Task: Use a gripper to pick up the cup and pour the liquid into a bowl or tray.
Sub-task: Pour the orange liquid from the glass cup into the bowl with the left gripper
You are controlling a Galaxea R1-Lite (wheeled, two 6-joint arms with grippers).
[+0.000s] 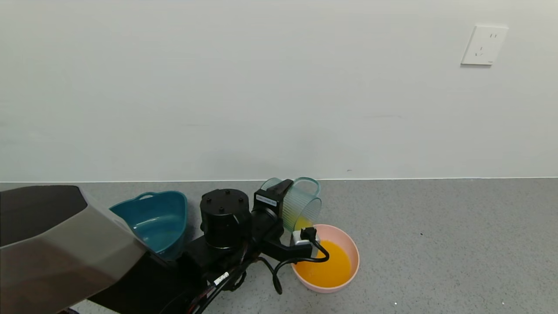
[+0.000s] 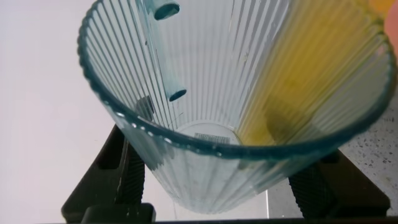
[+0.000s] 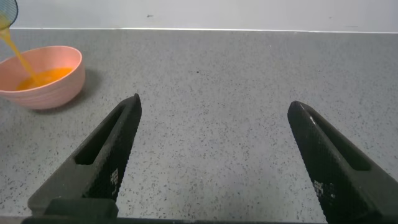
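Here the left gripper (image 2: pixel 211 180) is clenched on the cup (image 1: pixel 298 203), its two black fingers (image 2: pixel 121 177) pressing the ribbed wall from opposite sides near the base. The cup is tipped well over, mouth pointing down toward the pink bowl (image 1: pixel 351 250) and held just above the bowl's far rim. Inside the cup, seen from the left wrist, a band of the orange liquid (image 2: pixel 311 74) runs along the lower side toward the lip, and the rest of the ribbed glass shows clear.

From the right wrist view a thin orange stream (image 3: pixel 15 53) falls from the cup's edge into the bowl (image 3: pixel 62 84), which already holds a pool of the same liquid (image 1: pixel 327 264). A black cable (image 1: pixel 301 259) from the left arm loops over the near rim of the bowl, beside a small white-grey box (image 1: pixel 301 237) on the wrist.

Beyond the arm from the bowl stands the dark teal tub (image 1: pixel 152 218) on the grey speckled table top.

The right gripper (image 3: pixel 214 162) is held nearly level above the table top well apart from the bowl, its fingers spread wide and holding nothing.
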